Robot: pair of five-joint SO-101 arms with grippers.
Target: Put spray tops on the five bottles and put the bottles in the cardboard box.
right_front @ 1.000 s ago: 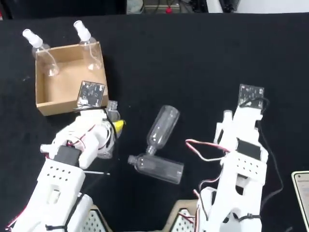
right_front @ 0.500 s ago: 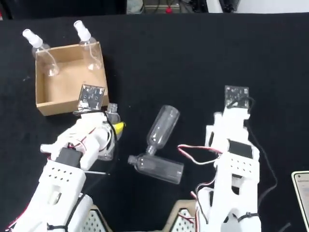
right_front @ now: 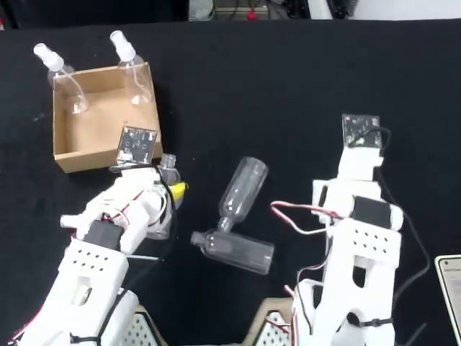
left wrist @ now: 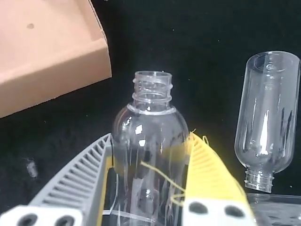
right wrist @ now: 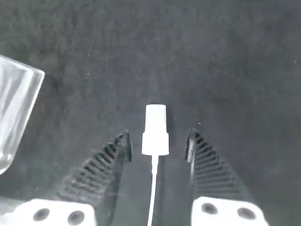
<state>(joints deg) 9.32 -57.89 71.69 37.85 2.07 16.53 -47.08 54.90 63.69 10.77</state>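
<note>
- Left gripper is clamped on a clear plastic bottle with a bare threaded neck. We see its grey finger and its yellow finger pressed against opposite sides of the body.
- We find this held bottle roughly upright in the grip, with its mouth open and no top fitted.
- From the high view, we place the held bottle just outside the open brown cardboard box. It is beside the box corner nearest the middle of the table.
- Right gripper has its black jaws spread.
- A white spray top lies between those jaws on the black table cloth, with a gap on either side. Its thin dip tube runs back between the jaws toward the wrist.
- We record two more uncapped bottles lying on the cloth between the arms.
- The slanted clear bottle has its base pointing away from the arms.
- The crosswise clear bottle lies nearer the arms.
- The slanted bottle's neck comes right up to the crosswise one near its shoulder. We cannot tell whether they touch.
- The box sits at the far left of the table and holds two finished items.
- One capped clear bottle is at its far left corner, and a second capped clear bottle is at its far right corner.
- Both lean against the far wall, and their white tops show beyond it.
</note>
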